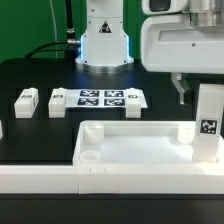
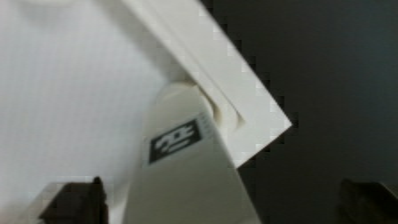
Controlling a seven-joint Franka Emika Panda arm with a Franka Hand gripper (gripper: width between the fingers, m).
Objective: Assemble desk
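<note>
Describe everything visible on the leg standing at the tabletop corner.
The leg is a white, plastic-looking block. It stands upright with a black-and-white square marker on its face. It is at the corner of the tabletop on the exterior view's right, meeting the raised rim. The open gripper straddles it; contact cannot be told.

White tabletop point(image 1: 130, 129), white legs point(image 1: 26, 100) bearing black-and-white square markers point(image 1: 209, 127), black table point(image 1: 35, 72).

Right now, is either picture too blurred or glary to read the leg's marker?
Wrist view: out of focus, black-and-white marker on the white block leg smeared. Exterior view: sharper, that marker clearer, white plastic tray-like tabletop slightly washed out.
</note>
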